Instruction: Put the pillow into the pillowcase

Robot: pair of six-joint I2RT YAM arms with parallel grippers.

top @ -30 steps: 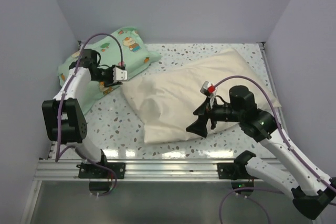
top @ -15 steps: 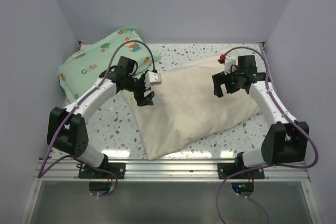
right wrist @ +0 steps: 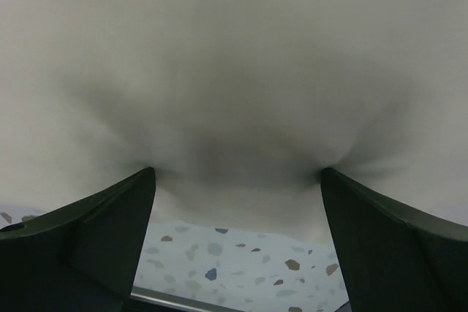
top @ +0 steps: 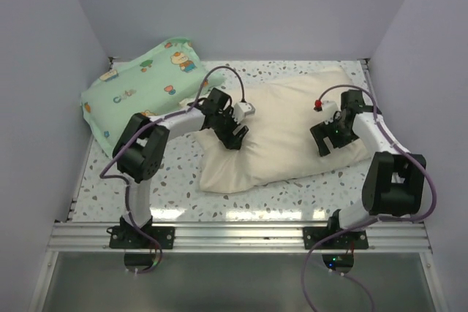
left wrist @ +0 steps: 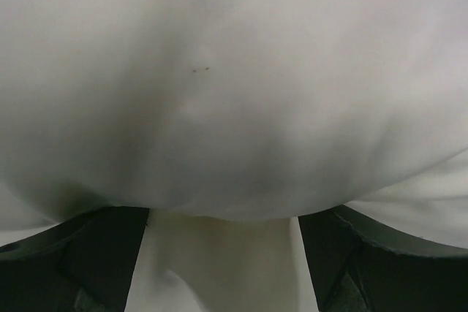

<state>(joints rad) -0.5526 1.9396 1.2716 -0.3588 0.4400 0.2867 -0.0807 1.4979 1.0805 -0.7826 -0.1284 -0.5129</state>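
The cream pillowcase (top: 281, 133) lies plump across the middle of the speckled table, its long side running left to right. The pillow shows in the top view. My left gripper (top: 232, 137) presses down on the case's left part. In the left wrist view its dark fingers (left wrist: 102, 253) stand wide apart and open, smooth pillowcase (left wrist: 234, 93) bulging against them. My right gripper (top: 327, 144) rests on the case's right end. It is open too, its fingers (right wrist: 395, 246) dug into the pillowcase (right wrist: 234, 71) edge, with table showing below.
A mint-green cartoon-print pillow (top: 139, 89) lies at the back left corner against the wall. Speckled table (top: 175, 173) shows in front of the case. An aluminium rail (top: 234, 235) runs along the near edge. Grey walls close in the back and both sides.
My left gripper moved right from the green pillow onto the case and opened. My right arm swung to the case's right end. The case now lies flatter and more left-to-right.
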